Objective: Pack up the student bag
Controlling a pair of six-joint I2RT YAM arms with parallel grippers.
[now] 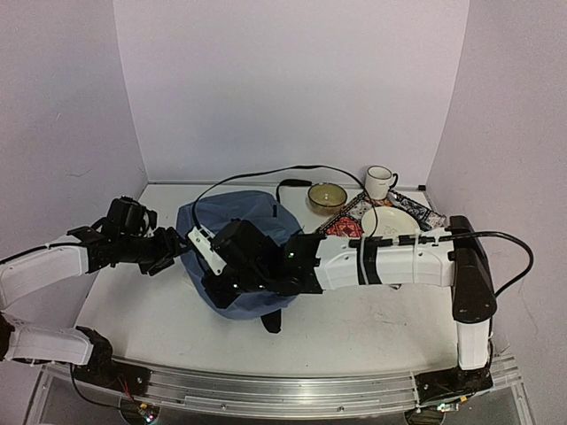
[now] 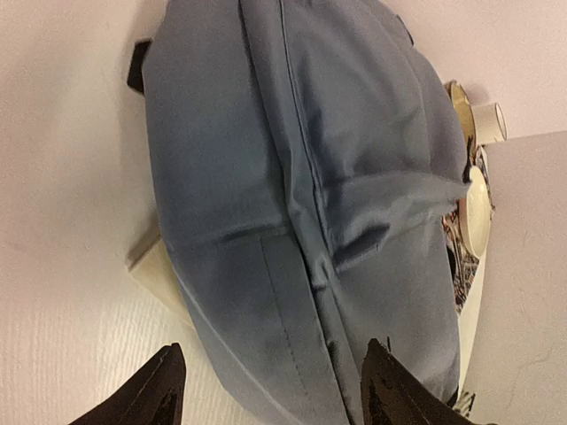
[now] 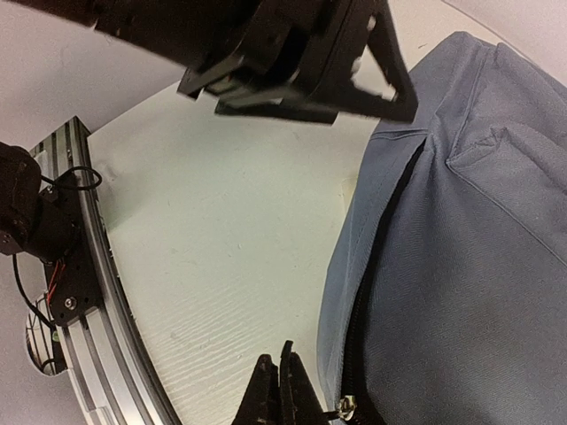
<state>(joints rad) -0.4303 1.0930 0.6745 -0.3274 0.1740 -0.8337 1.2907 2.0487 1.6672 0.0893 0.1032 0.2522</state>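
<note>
Currently on the white table [image 1: 133,310]: one student bag [image 1: 237,212], slate-blue, lying slumped at the middle, between the two arms.

- Entry, left gripper [image 2: 276,394]: jaws well apart, nothing held. Its black fingertips [image 2: 390,390] straddle the bag's near edge, one over bare table and the other close against the fabric; contact unclear.
- Entry, right gripper [image 3: 279,397]: clenched, fingers pressed together, low beside the bag's black zip line. A small metal zip pull [image 3: 345,405] sits just beside the tips; whether it is pinched cannot be told.
- Right of the bag: patterned cloth [image 1: 350,217], brown bowl [image 1: 327,197], white mug [image 1: 380,182], pale plate [image 1: 390,221].
</note>
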